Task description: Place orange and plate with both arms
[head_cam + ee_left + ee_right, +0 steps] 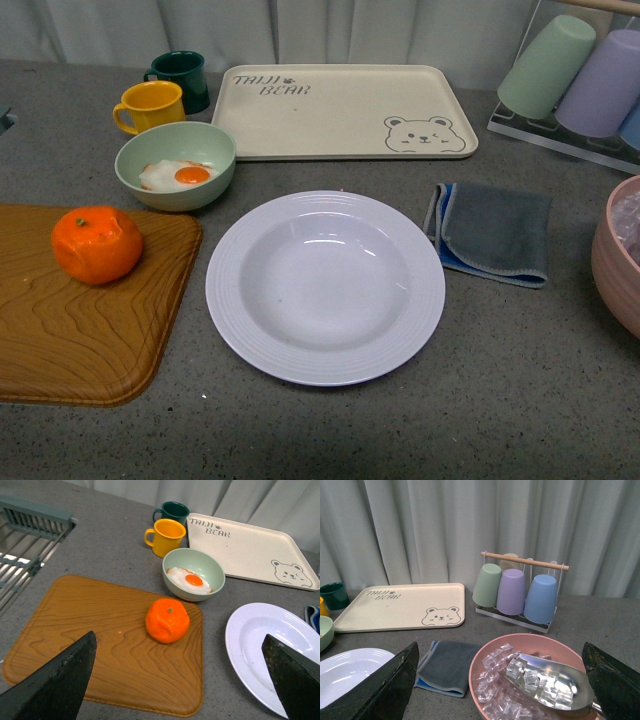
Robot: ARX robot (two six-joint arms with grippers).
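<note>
Left wrist view: orange (167,620) beyond fingers (55,680)

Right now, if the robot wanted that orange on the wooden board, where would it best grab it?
Probably the orange across its widest middle, coming straight down from above with the open left gripper. It is round and sits stem-up on the wooden board, with bare board on every side.

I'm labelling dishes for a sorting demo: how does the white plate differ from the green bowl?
The plate is white, wide and shallow with a ribbed rim; the green bowl is pale green, narrower and deeper with a smooth rim. The plate is empty; the green bowl holds a fried egg. Both are round, upright and rest on the grey table.
</note>
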